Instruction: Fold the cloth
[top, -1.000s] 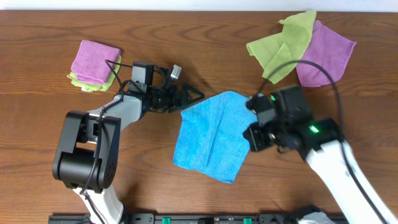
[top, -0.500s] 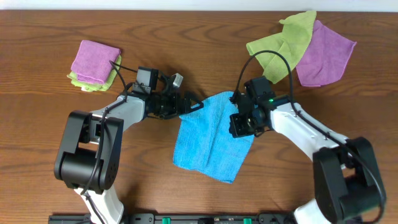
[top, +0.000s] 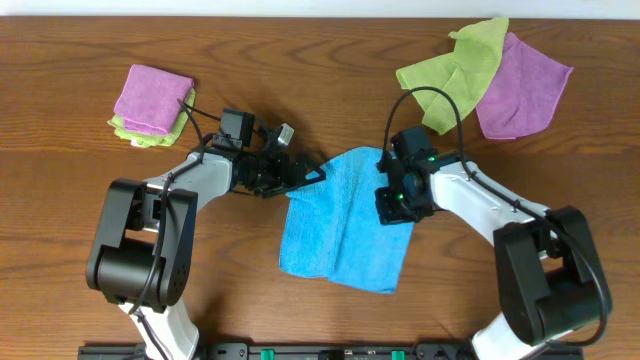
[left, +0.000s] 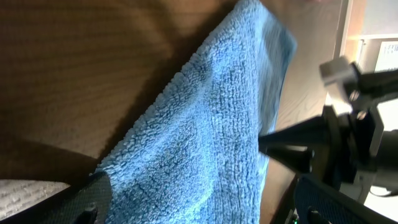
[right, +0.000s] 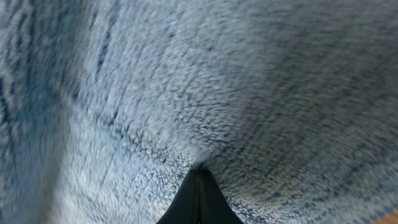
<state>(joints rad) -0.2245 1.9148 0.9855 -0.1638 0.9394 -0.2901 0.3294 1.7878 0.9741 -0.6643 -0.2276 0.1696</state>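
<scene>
The sky-blue cloth (top: 340, 225) lies spread and slightly rumpled in the middle of the wooden table. My left gripper (top: 312, 172) is at its upper left corner. In the left wrist view its fingers (left: 199, 202) stand wide apart with the cloth (left: 211, 124) lying between them. My right gripper (top: 396, 205) is on the cloth's right edge. In the right wrist view its fingers (right: 199, 183) are pressed together, pressing on the blue pile (right: 186, 81), which fills the frame.
A folded purple cloth on a lime-green one (top: 152, 100) sits at the back left. A loose lime-green cloth (top: 450, 75) overlaps a purple cloth (top: 522, 90) at the back right. Bare wood surrounds the blue cloth.
My right arm came down onto the cloth's right edge with its gripper already shut. The cloth's lower right part shifted rightwards. My left gripper edged down onto the corner.
</scene>
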